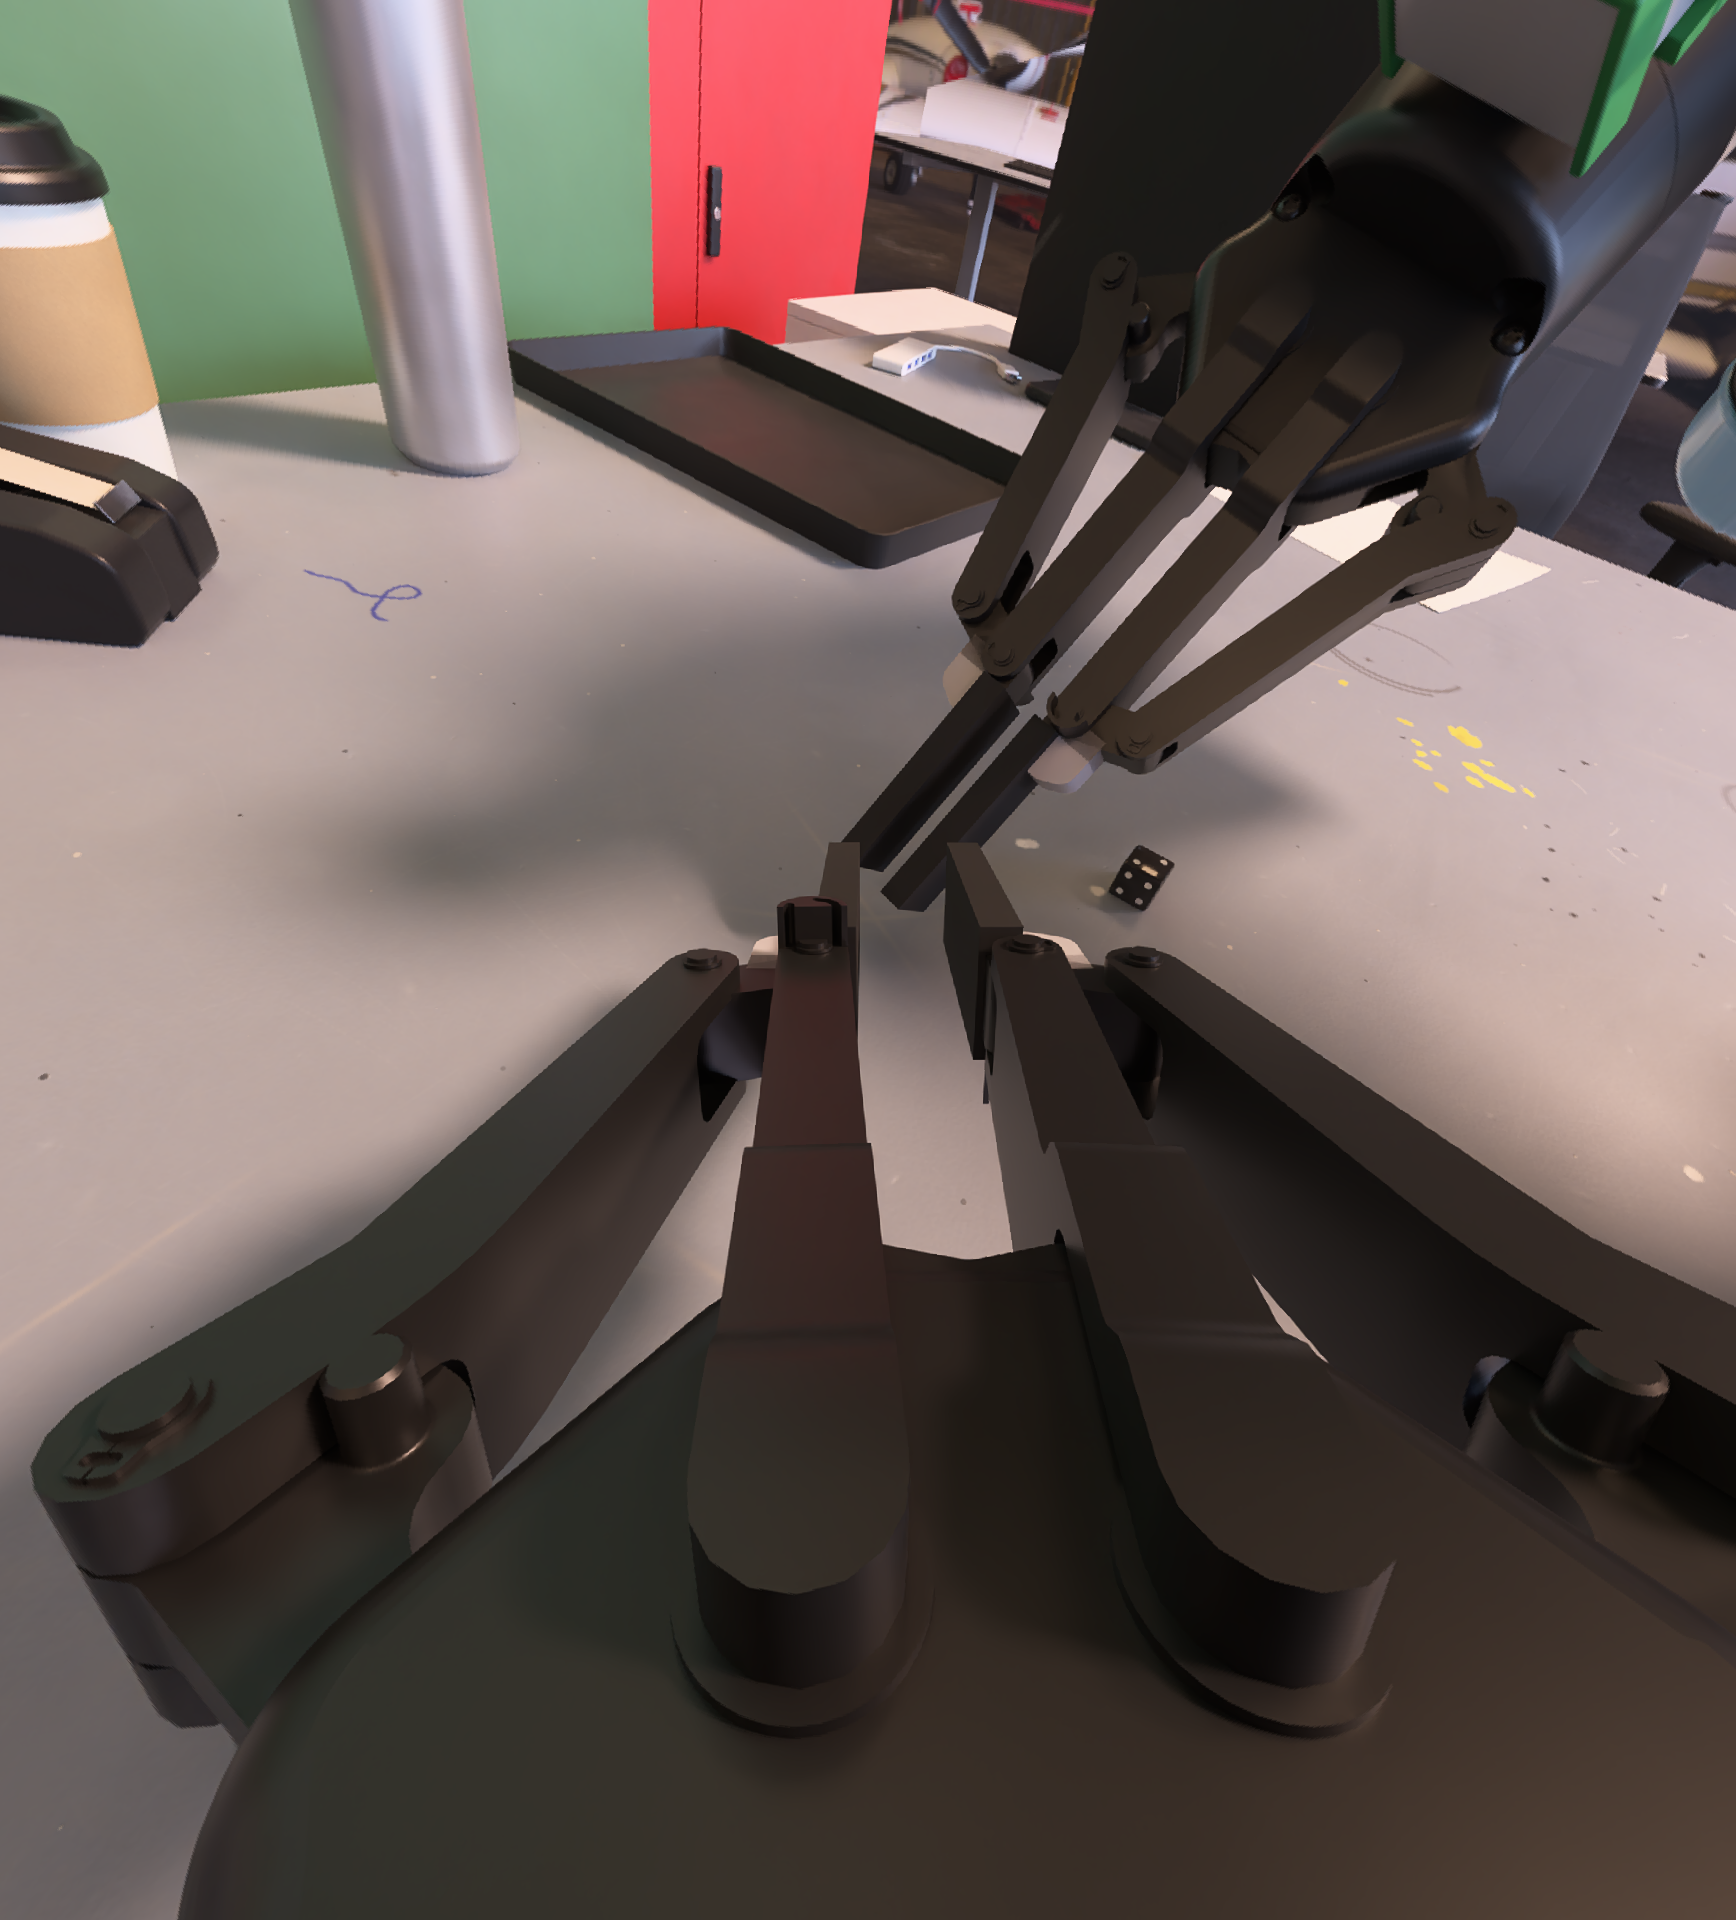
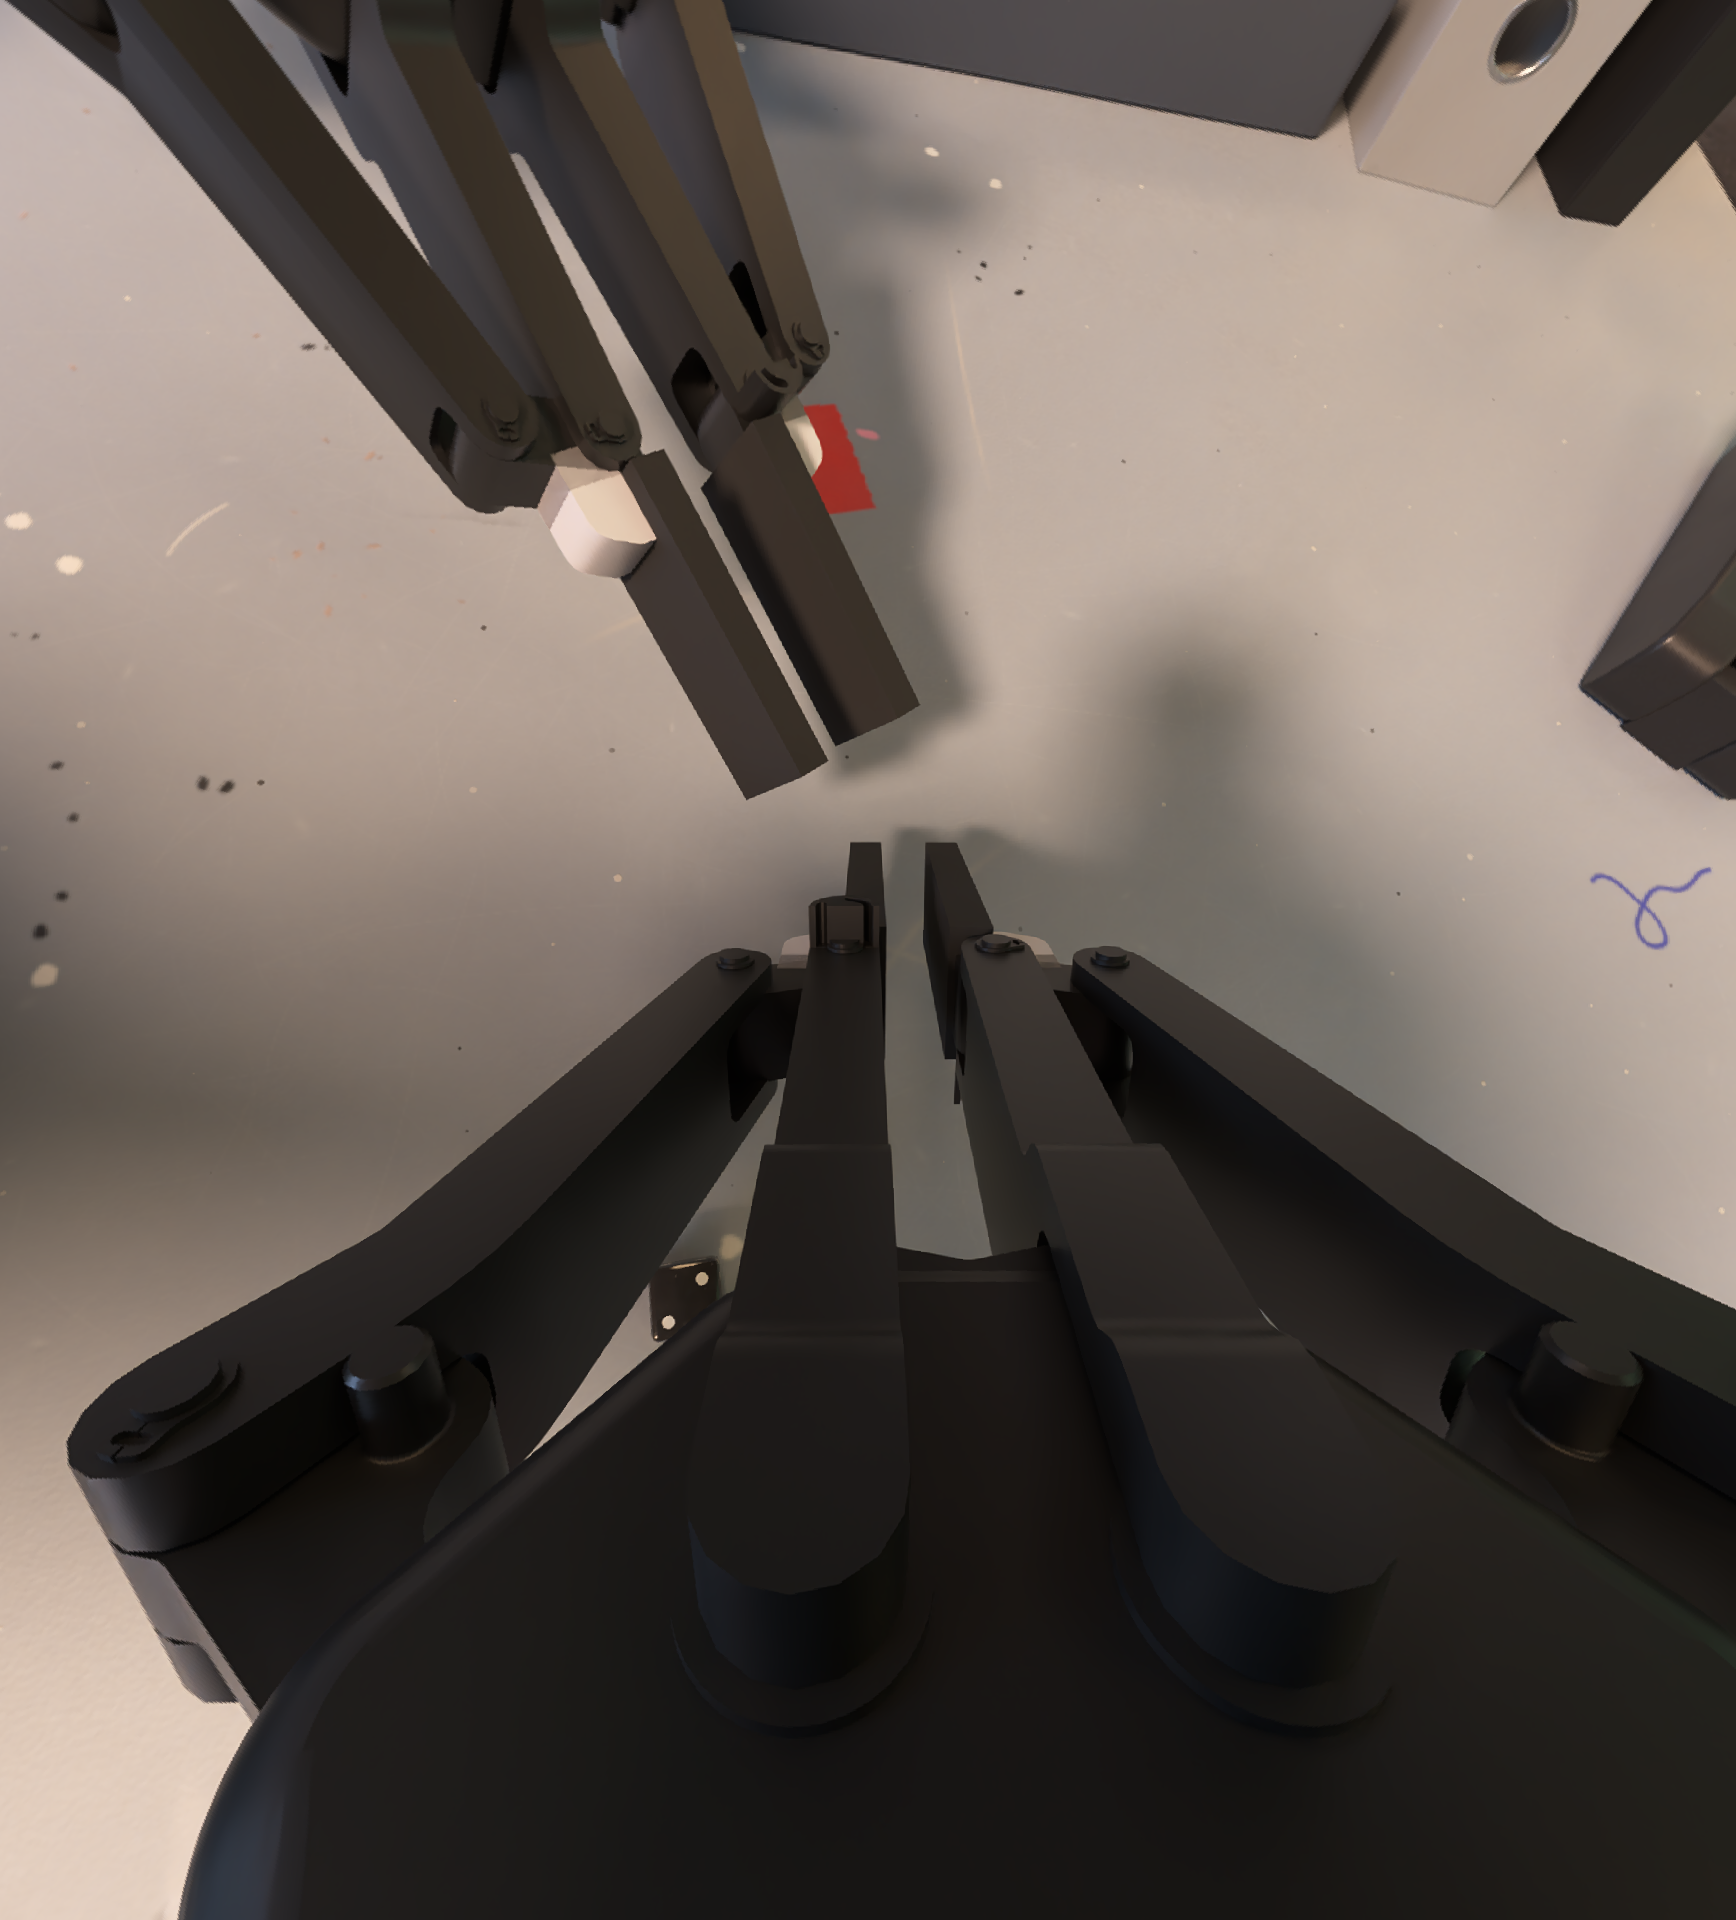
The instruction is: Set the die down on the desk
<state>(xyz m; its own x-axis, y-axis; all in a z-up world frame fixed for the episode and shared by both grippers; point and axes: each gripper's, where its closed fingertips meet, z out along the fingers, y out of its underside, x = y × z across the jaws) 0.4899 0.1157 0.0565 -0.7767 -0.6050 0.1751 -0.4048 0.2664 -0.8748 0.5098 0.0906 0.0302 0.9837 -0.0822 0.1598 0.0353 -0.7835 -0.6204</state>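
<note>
The die (image 1: pixel 1141 878) is small and black with white pips. It lies on the grey desk (image 1: pixel 531 831), free of both grippers, just right of where the fingertips meet. In the right wrist view the die (image 2: pixel 682 1299) shows partly, under my right gripper's linkage. My left gripper (image 1: pixel 905 883) is empty, its jaws drawn together with only a narrow slit. My right gripper (image 2: pixel 903 862) is likewise shut and empty. The two grippers point tip to tip, almost touching, low over the desk; the right one also shows in the left wrist view (image 1: pixel 911 862) and the left one in the right wrist view (image 2: pixel 828 743).
A black tray (image 1: pixel 770 447) and a metal cylinder (image 1: pixel 417 239) stand at the back. A lidded paper cup (image 1: pixel 12 281) and a black tape dispenser (image 1: pixel 43 540) are at the left; the dispenser also shows in the right wrist view (image 2: pixel 1716 644). A red patch (image 2: pixel 838 457) lies on the desk.
</note>
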